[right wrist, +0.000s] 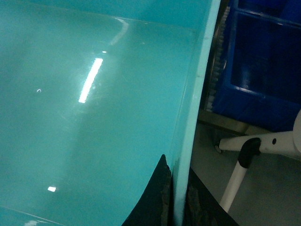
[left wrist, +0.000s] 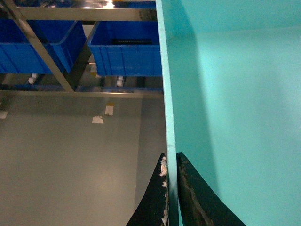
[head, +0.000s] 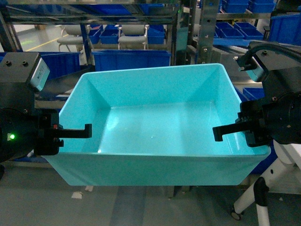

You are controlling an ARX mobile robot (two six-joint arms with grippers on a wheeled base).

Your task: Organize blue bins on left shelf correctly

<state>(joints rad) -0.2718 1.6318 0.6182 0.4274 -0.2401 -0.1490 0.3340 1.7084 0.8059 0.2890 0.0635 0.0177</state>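
One turquoise tub [head: 155,127], smooth glossy plastic, tapered walls, thin rim, plain inside, held up between both grippers above a grey concrete floor [left wrist: 70,160].

Left gripper [left wrist: 170,197]: two black fingers pinched on the tub's left wall, one inside, one outside; outer finger [left wrist: 157,200] scuffed, white flecks on its edge.

Right gripper [right wrist: 176,200]: two dark fingers clamped over the right rim the same way.

Beyond the left gripper, on a steel rack [left wrist: 42,52] of bars: two dark blue ribbed crates [left wrist: 124,54].

Beside the right gripper: more dark blue crates [right wrist: 263,61], a white tubular leg [right wrist: 254,150] with black joint. Warehouse racking fills the background in the head view.
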